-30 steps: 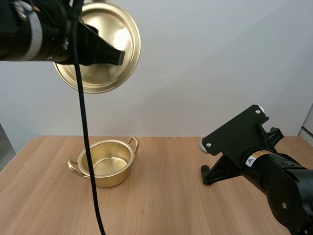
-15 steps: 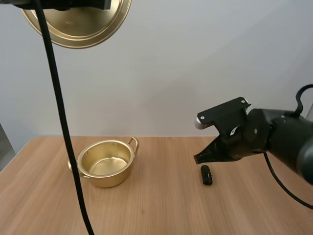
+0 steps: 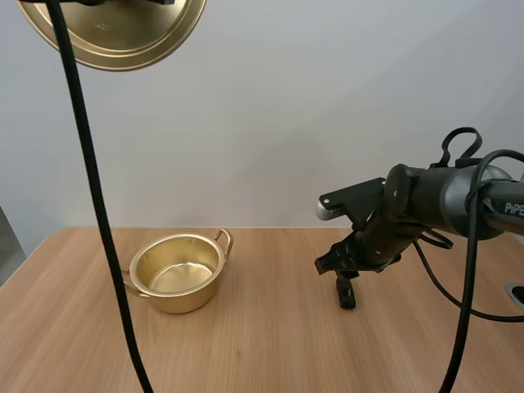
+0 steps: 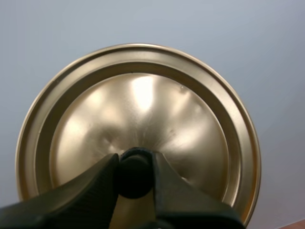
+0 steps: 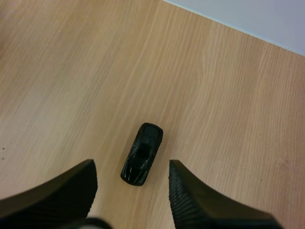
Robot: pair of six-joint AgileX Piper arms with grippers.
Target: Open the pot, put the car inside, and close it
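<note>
Right end effector point(image 5: 132, 166) spread wide just above the car point(image 5: 142, 154) (black, framed by the jaws) on the surface's point(image 5: 71, 71) right half; left end effector point(image 4: 134, 161) clamped on the lid's point(image 4: 138, 105) knob point(image 4: 134, 177).

1. Left gripper point(image 4: 135, 172): both fingers point(image 4: 95, 183) are pressed against the black knob point(image 4: 134, 179) of the lid point(image 4: 138, 105), one on each side. The tips pinch it firmly.
2. Left arm: raised high, with the wrist at the very top edge of the high view.
3. Right arm point(image 3: 434, 201): reaches in from the right side. The forearm is roughly level and the wrist is bent downward.
4. Right gripper point(image 5: 131, 167): the fingers point(image 5: 62, 191) stand well apart with their ribbed inner faces turned to each other. The tips point down and grip nothing.
</note>
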